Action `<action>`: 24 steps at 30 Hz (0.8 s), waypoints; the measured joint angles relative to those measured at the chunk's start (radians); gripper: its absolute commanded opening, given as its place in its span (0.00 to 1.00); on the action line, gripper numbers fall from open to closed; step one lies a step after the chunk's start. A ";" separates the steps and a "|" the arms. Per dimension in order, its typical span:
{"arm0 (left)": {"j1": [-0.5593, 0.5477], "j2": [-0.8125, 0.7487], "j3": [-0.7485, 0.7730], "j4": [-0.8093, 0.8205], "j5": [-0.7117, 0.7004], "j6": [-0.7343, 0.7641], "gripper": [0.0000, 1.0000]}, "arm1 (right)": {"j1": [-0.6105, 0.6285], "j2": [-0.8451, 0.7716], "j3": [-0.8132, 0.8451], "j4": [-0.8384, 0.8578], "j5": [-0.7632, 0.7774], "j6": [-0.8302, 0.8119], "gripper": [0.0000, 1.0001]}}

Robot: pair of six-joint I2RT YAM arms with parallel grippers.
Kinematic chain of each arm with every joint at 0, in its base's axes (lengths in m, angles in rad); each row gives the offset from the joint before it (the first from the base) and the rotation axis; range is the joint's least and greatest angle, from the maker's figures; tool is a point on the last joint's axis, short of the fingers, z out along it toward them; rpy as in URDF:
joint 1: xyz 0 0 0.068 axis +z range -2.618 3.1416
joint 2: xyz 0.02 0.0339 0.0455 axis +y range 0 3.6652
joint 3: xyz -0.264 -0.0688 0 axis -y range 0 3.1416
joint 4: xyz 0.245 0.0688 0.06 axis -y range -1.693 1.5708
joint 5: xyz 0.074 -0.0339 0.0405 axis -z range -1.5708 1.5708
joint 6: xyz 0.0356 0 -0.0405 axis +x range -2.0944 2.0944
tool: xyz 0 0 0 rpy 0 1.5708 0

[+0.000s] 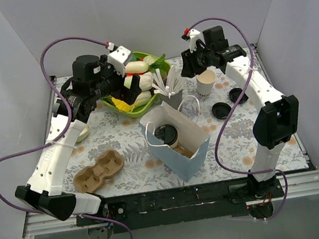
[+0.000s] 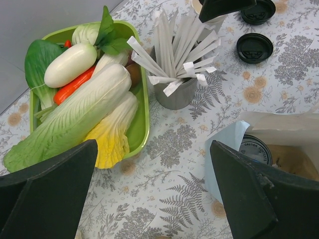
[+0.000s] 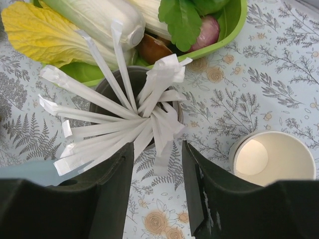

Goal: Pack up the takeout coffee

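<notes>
A cream-white paper cup point(image 1: 207, 83) stands open and without a lid at the back right, and the right wrist view looks into it point(image 3: 274, 159). Two loose black lids point(image 1: 238, 93) point(image 1: 221, 109) lie near it. Another cup with a black lid point(image 1: 165, 133) sits inside the pale blue paper bag point(image 1: 179, 152). My right gripper point(image 3: 158, 164) hovers beside the grey cup of white straws point(image 3: 134, 94), its jaws partly apart with one straw end hanging between them, untouched. My left gripper point(image 2: 154, 199) is wide open over bare tablecloth between the green tray and the bag.
A green tray point(image 1: 119, 106) of toy vegetables sits at the back centre-left. A brown cardboard cup carrier point(image 1: 98, 171) lies at the front left. The straw cup point(image 1: 170, 91) stands just behind the bag, between both grippers.
</notes>
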 measured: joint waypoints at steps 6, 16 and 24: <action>0.000 -0.002 -0.014 0.001 -0.003 0.001 0.98 | -0.002 0.000 -0.020 -0.014 0.002 0.008 0.43; 0.000 -0.004 -0.019 0.002 -0.011 0.004 0.98 | -0.002 0.004 -0.039 -0.016 0.013 0.022 0.33; 0.000 -0.005 -0.024 0.008 -0.014 0.007 0.98 | -0.002 0.069 -0.013 -0.015 0.016 0.027 0.01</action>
